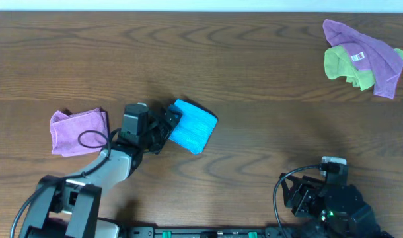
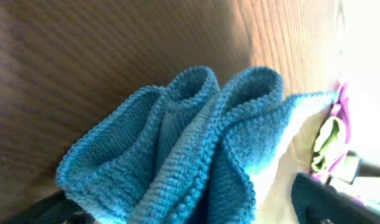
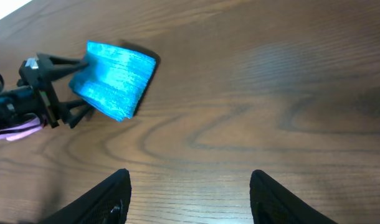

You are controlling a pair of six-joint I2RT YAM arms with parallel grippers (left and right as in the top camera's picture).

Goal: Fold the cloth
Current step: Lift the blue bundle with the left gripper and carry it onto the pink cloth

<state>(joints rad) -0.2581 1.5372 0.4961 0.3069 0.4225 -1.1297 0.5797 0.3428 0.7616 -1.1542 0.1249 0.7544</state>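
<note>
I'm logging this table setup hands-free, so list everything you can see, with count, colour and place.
blue cloth: one, sky blue, folded, left of the table's centre
folded purple cloth: one, lilac, left side, beside the left arm
crumpled purple cloth: one, purple, far right corner, lying over the green one
green cloth: one, yellow-green, far right corner
table: one, dark brown wood grain
left fingers: two, black, open astride the blue cloth's left edge
right fingers: two, black, open and empty, over bare table at the near right
</note>
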